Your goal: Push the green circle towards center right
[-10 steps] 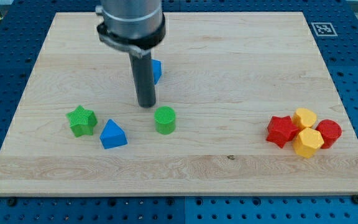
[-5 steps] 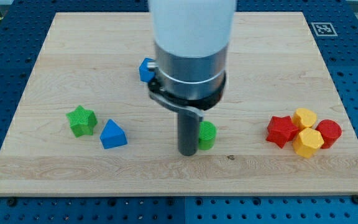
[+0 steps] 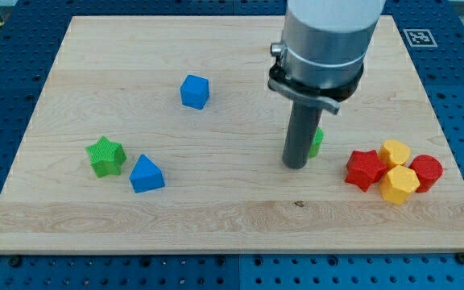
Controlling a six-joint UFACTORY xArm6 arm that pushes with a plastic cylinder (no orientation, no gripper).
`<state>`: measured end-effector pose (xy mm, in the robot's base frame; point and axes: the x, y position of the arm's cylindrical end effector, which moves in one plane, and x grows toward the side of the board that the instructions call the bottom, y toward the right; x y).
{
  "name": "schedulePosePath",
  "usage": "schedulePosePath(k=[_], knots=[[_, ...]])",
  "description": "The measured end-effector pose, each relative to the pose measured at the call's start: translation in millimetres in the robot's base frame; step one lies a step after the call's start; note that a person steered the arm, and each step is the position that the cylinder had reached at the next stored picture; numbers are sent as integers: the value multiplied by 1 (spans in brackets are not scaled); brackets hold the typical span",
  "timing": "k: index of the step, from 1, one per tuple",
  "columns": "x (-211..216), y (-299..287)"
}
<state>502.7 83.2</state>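
Observation:
The green circle [image 3: 317, 142] is mostly hidden behind my rod; only a sliver shows at the rod's right edge, right of the board's centre. My tip [image 3: 296, 164] rests on the board just left of and touching the green circle. The red star [image 3: 366, 169] lies a short way to the view's right of the tip.
A cluster at the right holds the red star, a yellow hexagon, a yellow heart and a red circle [image 3: 426, 172]. A blue cube [image 3: 194, 92] sits upper centre-left. A green star [image 3: 105, 156] and a blue triangle [image 3: 146, 173] lie at the left.
My tip came round the green circle's left side and pushed it right and slightly up, from centre-left to right of centre, towards the red and yellow cluster. The blue cube is uncovered.

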Motion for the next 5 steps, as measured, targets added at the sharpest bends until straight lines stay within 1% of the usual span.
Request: schedulePosePath(k=[1, 2, 3, 4, 5], knots=[[-20, 21], [-26, 64], [-41, 94], [-69, 90], [-72, 52]])
